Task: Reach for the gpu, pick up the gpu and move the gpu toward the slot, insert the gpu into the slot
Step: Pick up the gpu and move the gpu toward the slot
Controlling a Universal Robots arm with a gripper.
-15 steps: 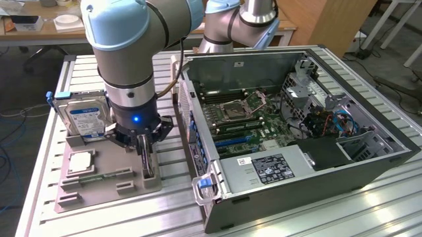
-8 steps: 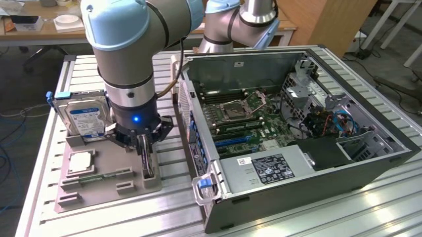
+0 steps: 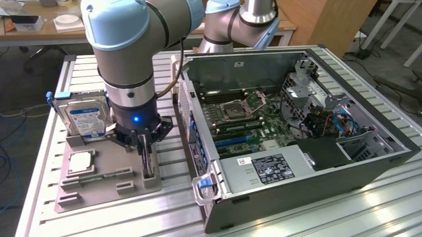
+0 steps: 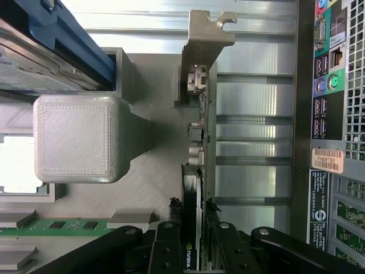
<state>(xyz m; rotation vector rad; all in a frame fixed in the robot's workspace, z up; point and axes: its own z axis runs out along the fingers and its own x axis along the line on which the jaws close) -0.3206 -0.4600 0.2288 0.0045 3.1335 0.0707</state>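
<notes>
While it stands over the grey holder tray [image 3: 99,193], the gripper [image 3: 146,150] [image 4: 194,210] clasps the gpu [image 3: 149,167] [image 4: 201,142], jaws narrow against both faces. The reach is done. The gpu sits on edge in the tray, unlifted, and the blue slot [image 3: 232,140] in the open computer case [image 3: 297,170] beside it awaits.

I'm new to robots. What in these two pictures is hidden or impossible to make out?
- The gpu: the wrist view sees it edge-on, so its flat faces are hidden. In the exterior view the gripper covers much of it.
- The hard drive: its label print is too small to read in the exterior view.
- The arm: its upper part is cut off by the exterior view's top edge.
</notes>
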